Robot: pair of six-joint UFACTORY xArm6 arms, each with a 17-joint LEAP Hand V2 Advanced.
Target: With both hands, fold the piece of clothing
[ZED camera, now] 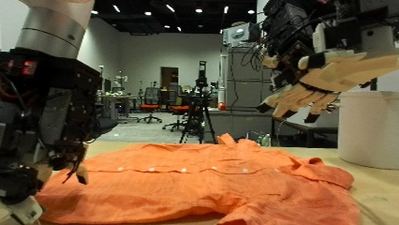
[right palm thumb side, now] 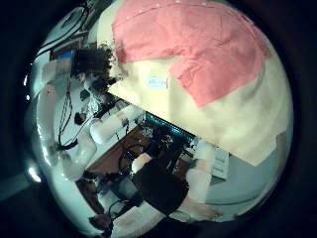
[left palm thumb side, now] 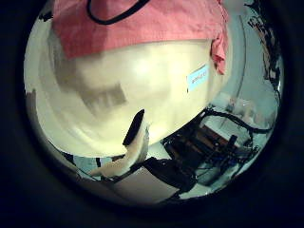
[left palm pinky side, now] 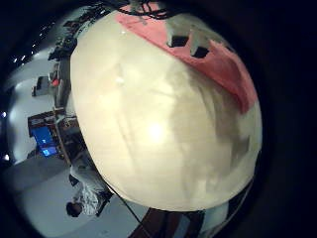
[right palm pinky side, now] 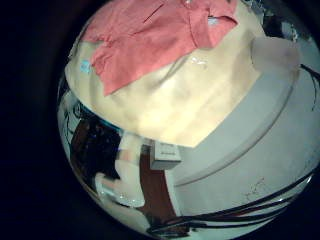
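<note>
Shirt [ZED camera: 212,183] flat on tabletop [ZED camera: 375,202], left hand [ZED camera: 44,141] low beside it, right hand [ZED camera: 318,84] raised above, both loose, gripping nothing.

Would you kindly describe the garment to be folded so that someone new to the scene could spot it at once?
Look at the pale table in front of the two arms. Spread flat across it lies the orange shirt, with a row of small buttons and a sleeve reaching out. It is the only piece of cloth there and far brighter than the table.
</note>
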